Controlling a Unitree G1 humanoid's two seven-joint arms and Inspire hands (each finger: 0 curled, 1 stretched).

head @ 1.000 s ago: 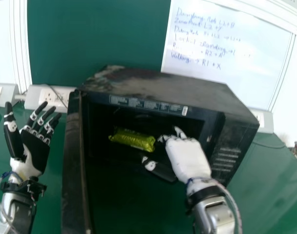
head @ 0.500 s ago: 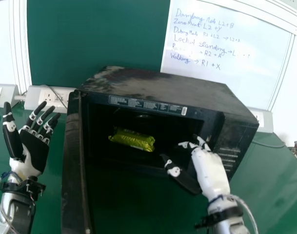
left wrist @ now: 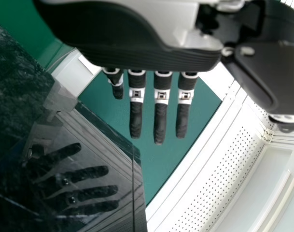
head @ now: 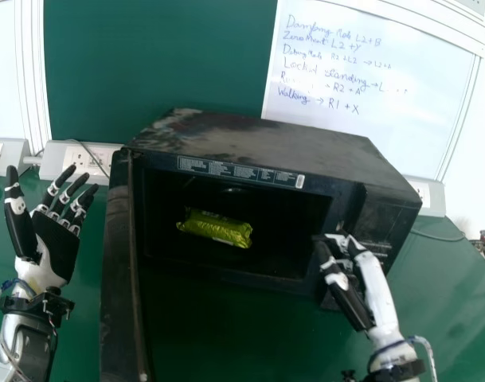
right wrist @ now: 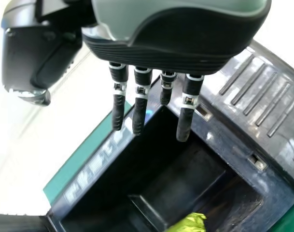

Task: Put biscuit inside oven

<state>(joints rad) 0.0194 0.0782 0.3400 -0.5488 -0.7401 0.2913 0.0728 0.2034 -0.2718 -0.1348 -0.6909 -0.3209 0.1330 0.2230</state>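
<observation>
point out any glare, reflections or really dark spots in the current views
Head view: the inside of the oven sits in deep shadow, while the biscuit packet catches shiny highlights; left wrist view: the glossy oven door mirrors the left hand; right wrist view: the background beyond the right hand is washed out to near white.

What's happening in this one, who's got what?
A humanoid robot has a biscuit packet lying inside an open oven, with neither hand holding it. The right hand is open and empty by the oven's right front edge, the left hand idle beside the door. The biscuit looks placed; the door is open.
</observation>
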